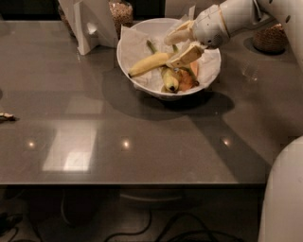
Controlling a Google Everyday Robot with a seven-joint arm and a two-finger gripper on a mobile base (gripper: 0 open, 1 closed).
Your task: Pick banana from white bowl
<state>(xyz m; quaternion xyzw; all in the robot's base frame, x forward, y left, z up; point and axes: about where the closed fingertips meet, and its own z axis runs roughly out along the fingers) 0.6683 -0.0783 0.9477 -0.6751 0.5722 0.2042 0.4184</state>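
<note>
The white bowl point(137, 71) with crinkled paper lining stands at the back middle of the grey table. The long yellow banana point(149, 64) lies across its left half, pointing left and towards the front. A shorter greenish banana point(169, 79) and an orange-coloured fruit point(187, 81) lie beside it. My gripper point(179, 46) reaches in from the upper right, low over the bowl. It is open, with one finger behind the banana's right end and the other resting at that end. It holds nothing.
A white stand point(90, 23) and a jar of nuts point(121, 12) are behind the bowl to the left. A clear container of brown nuts sits at the back right. A small object point(6, 116) lies at the left edge. My white body point(284, 194) fills the lower right corner.
</note>
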